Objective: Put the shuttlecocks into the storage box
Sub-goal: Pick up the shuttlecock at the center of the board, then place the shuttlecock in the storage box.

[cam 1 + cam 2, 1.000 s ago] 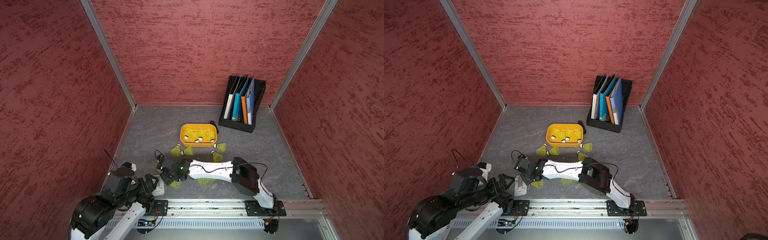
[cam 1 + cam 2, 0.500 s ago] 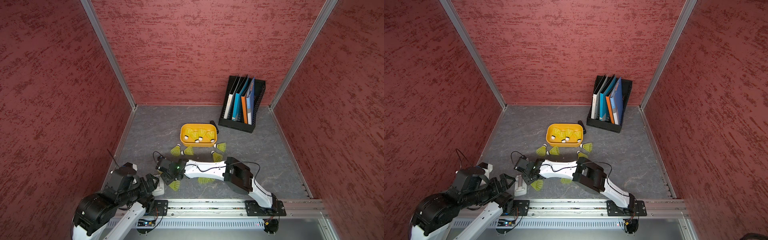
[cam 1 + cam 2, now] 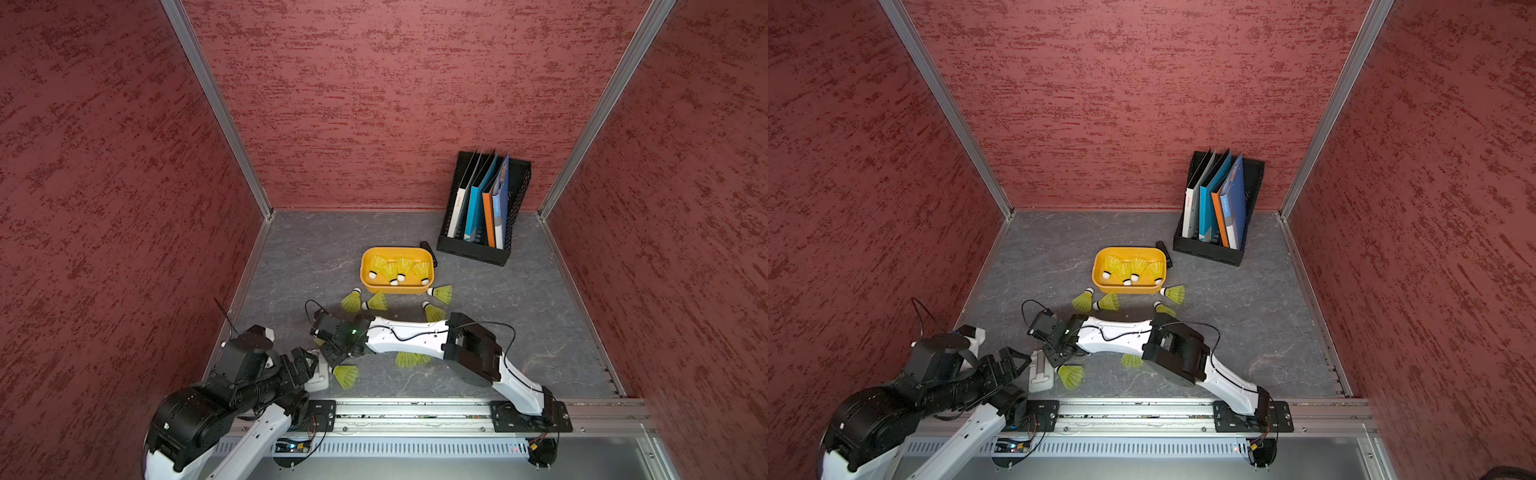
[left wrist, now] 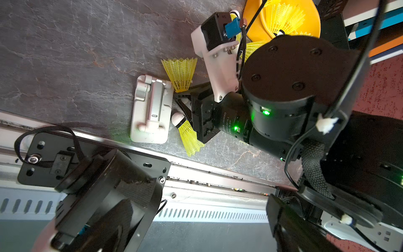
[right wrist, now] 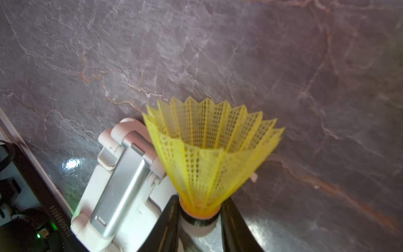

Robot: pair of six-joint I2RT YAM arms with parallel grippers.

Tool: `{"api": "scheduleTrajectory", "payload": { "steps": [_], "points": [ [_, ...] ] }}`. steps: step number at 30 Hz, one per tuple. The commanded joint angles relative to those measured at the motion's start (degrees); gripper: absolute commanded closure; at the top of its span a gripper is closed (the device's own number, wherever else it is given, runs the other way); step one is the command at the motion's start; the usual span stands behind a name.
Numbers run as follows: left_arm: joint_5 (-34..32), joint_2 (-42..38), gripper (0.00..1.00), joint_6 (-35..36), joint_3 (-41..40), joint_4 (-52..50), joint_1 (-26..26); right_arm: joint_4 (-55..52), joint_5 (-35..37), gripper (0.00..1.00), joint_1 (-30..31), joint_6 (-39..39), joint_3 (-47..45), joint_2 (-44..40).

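Grey marbled floor [image 3: 311, 257], red walls [image 3: 374, 104] (textured); right claw [image 5: 199, 218] pinching shuttlecock [image 5: 207, 152], left claw [image 3: 1017, 361] released.

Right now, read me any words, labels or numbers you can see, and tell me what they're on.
"DAMIAO", "DC24V": black motor housing, left wrist view; the code beside them is blurred.
"1G25080814", first character unsure: black strip, right wrist view.
Folder spines in the file rack: print too small to read.
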Motion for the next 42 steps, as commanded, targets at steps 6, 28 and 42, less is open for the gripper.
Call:
{"api": "scheduleTrajectory", "payload": {
  "steps": [6,28,42],
  "points": [
    [-0.6,0.6,0.0,0.5,0.7,-5.2,-0.4,-1.1,-0.6,0.65,-0.7,0.5,0.6,1.3],
    [4.2,3.0,0.0,2.7,-3.2,5.6,-0.4,0.3,3.1,0.81,-2.9,0.5,-10.4,-14.9],
    [12.0,22.6,0.0,10.6,-5.6,32.6,-0.4,-2.0,4.9,0.81,-18.5,3.9,-19.4,-30.7]
  ]
}}
